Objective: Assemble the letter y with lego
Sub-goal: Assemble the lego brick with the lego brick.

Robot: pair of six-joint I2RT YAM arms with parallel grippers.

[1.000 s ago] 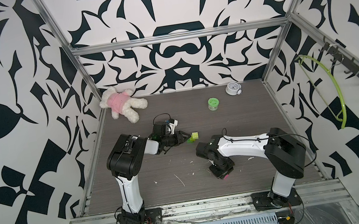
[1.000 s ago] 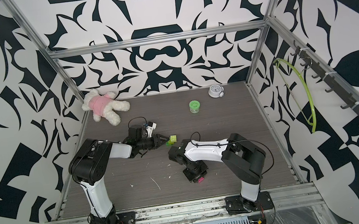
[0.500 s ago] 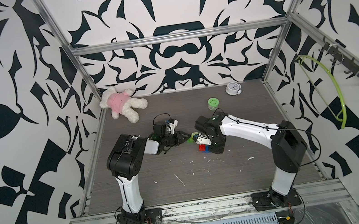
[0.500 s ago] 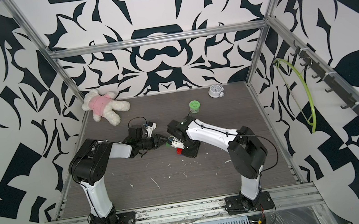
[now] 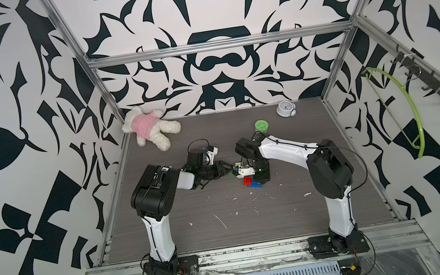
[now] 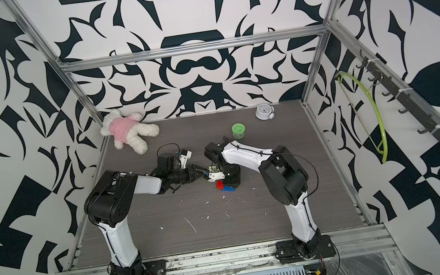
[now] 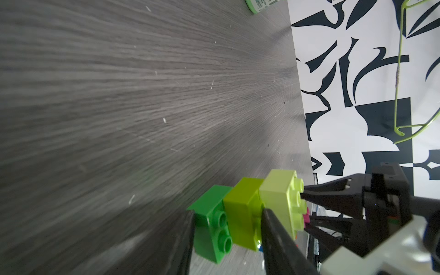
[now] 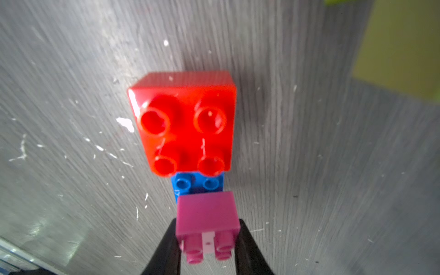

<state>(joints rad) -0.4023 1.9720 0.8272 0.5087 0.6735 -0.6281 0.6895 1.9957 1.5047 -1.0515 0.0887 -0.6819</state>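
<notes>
In the left wrist view my left gripper (image 7: 227,214) is shut on a row of joined lego: a green brick (image 7: 209,221), a lime brick (image 7: 242,214) and a paler lime brick (image 7: 281,195), studs facing the right gripper's black fingers (image 7: 333,195). My right gripper (image 8: 207,228) is shut on a pink brick (image 8: 207,214) that sits on a blue brick (image 8: 197,184) together with a red brick (image 8: 188,114). In both top views the red brick (image 5: 247,180) (image 6: 220,184) and blue brick (image 5: 254,185) hang low over the table, just right of the left gripper (image 5: 227,167).
A white plush toy in pink (image 5: 150,126) lies at the back left. A round green tub (image 5: 262,126) and a small clock (image 5: 285,109) stand at the back right. A lime hanger (image 5: 401,106) hangs on the right wall. White specks dot the table (image 5: 225,225).
My right arm swung from the table's front to the middle, carrying the pink, blue and red piece up to the left gripper's lime stack. The left arm has stayed still.
</notes>
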